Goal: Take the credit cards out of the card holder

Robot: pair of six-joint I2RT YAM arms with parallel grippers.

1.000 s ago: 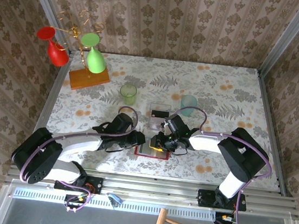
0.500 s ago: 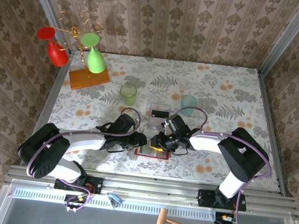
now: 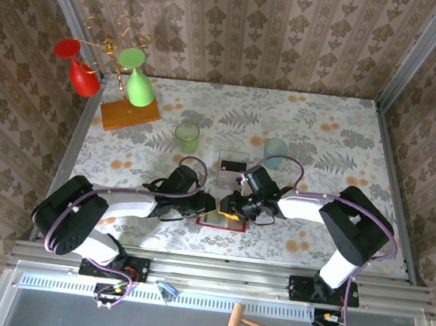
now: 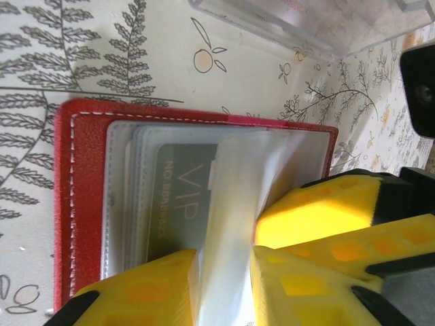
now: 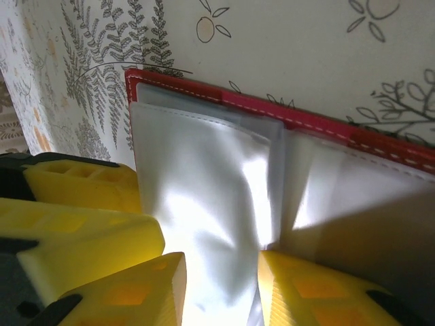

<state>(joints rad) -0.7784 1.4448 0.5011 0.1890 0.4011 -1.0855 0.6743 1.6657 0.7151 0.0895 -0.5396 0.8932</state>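
By the front edge of the desk (image 3: 325, 136), the left end effector (image 4: 224, 278) pinches a clear pocket of the red card holder (image 4: 81, 204), and the right end effector is partly open over the holder.

The top view is bright and even, with light falling from above. The goblets (image 3: 136, 81) throw soft shadows on the wallpaper behind them, and the arms leave faint shadows on the table (image 3: 326, 128). The metal strip (image 3: 65, 303) at the near edge looks duller.

In the left wrist view the print on the card (image 4: 180, 204) is sharp. The yellow fingers (image 4: 146, 288) of the left hand (image 4: 223, 261) are close to the lens and blurred.

In the right wrist view a strong white glare washes out the clear pockets (image 5: 204, 224) of the card holder (image 5: 326, 125). The right hand (image 5: 221, 261) is also soft, and the lower right corner lies in shadow.
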